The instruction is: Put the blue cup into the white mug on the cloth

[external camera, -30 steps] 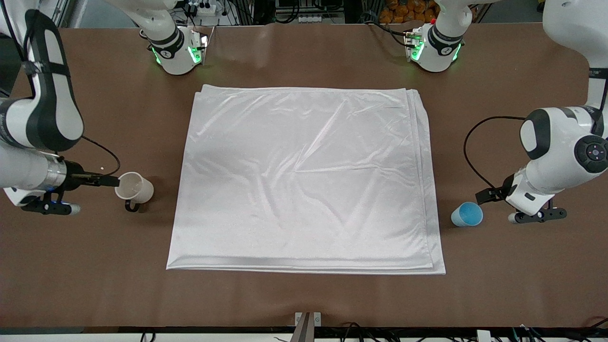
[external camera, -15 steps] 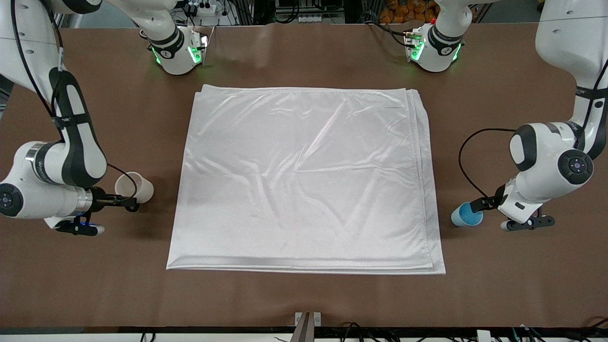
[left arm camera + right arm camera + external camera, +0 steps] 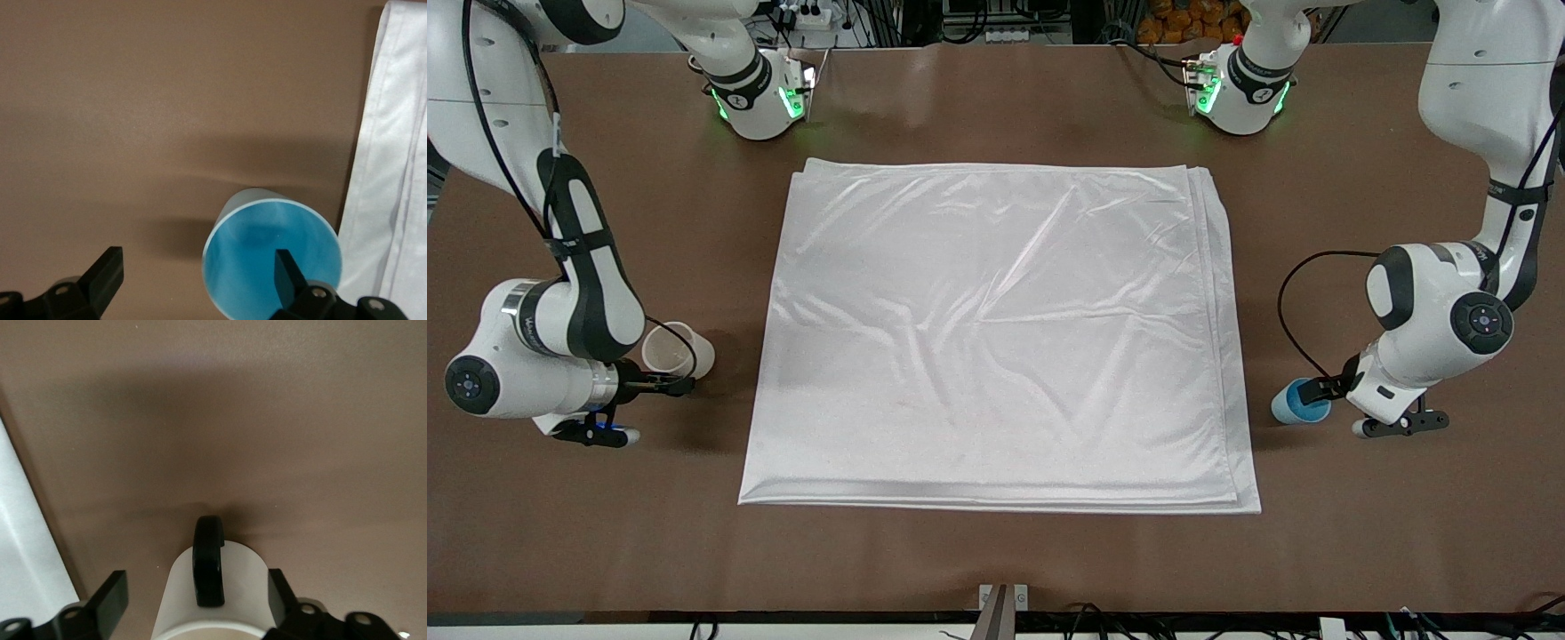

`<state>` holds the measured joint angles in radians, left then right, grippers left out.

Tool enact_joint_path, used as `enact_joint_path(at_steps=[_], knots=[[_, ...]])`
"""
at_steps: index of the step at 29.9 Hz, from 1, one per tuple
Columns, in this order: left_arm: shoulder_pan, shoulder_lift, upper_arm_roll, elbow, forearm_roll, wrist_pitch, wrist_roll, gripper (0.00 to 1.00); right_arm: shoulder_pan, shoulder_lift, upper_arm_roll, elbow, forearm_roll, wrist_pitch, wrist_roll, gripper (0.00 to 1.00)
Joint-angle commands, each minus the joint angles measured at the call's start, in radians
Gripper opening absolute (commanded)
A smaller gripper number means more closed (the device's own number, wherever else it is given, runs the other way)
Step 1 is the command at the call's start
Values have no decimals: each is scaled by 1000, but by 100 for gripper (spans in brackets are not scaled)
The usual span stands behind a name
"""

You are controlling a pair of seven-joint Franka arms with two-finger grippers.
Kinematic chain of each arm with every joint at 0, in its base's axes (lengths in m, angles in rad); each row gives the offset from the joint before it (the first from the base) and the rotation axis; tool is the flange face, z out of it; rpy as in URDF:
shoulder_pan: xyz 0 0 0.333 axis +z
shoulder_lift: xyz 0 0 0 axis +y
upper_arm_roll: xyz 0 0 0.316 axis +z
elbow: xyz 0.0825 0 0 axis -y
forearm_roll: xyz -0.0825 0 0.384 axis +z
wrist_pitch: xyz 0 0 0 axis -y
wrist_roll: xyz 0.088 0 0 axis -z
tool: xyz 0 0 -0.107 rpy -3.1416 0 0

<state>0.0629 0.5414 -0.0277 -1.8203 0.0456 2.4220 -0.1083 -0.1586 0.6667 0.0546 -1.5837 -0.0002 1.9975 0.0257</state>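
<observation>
The blue cup (image 3: 1298, 403) stands on the bare table toward the left arm's end, just off the cloth (image 3: 996, 329). My left gripper (image 3: 1314, 392) is open at the cup. In the left wrist view, one finger (image 3: 287, 275) shows against the blue inside of the cup (image 3: 260, 247) and the other finger (image 3: 103, 277) is well clear of it. The white mug (image 3: 680, 351) stands on the bare table toward the right arm's end. My right gripper (image 3: 669, 384) is open, with the mug (image 3: 210, 613) and its black handle (image 3: 208, 560) between its fingers.
The folded cloth covers the middle of the table; its edge shows in the left wrist view (image 3: 397, 167) and in the right wrist view (image 3: 27, 553). The arm bases (image 3: 760, 93) stand farthest from the front camera. Brown table surrounds both cups.
Both arms have come down and in toward their cups. The right gripper now brackets the mug, and the left gripper has reached the rim of the blue cup. Neither cup has moved.
</observation>
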Motion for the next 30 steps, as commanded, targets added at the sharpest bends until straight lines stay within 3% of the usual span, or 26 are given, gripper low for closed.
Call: enact_joint_path(at_steps=[1, 3, 5, 11, 19, 25, 30], knots=[[3, 25, -1, 16, -9, 29, 21, 95, -6, 27, 5, 22, -4, -2, -9, 41], [3, 31, -3, 16, -9, 34, 24, 86, -7, 27, 7, 19, -3, 0, -12, 18], [5, 32, -3, 16, -7, 42, 25, 78, -6, 27, 7, 19, 0, -2, -15, 2], [2, 45, -5, 18, -10, 60, 25, 51, -6, 22, 7, 24, 0, -3, -18, 0], [0, 54, -3, 19, -18, 71, 24, 1, 4, 13, 8, 30, -1, -11, -13, 0], [-2, 54, -3, 24, -13, 71, 25, 0, 30, -7, 13, 34, 9, -34, 10, 0], [-3, 52, -3, 29, -12, 71, 25, 0, 77, -6, 17, 39, 12, -56, 141, 0]])
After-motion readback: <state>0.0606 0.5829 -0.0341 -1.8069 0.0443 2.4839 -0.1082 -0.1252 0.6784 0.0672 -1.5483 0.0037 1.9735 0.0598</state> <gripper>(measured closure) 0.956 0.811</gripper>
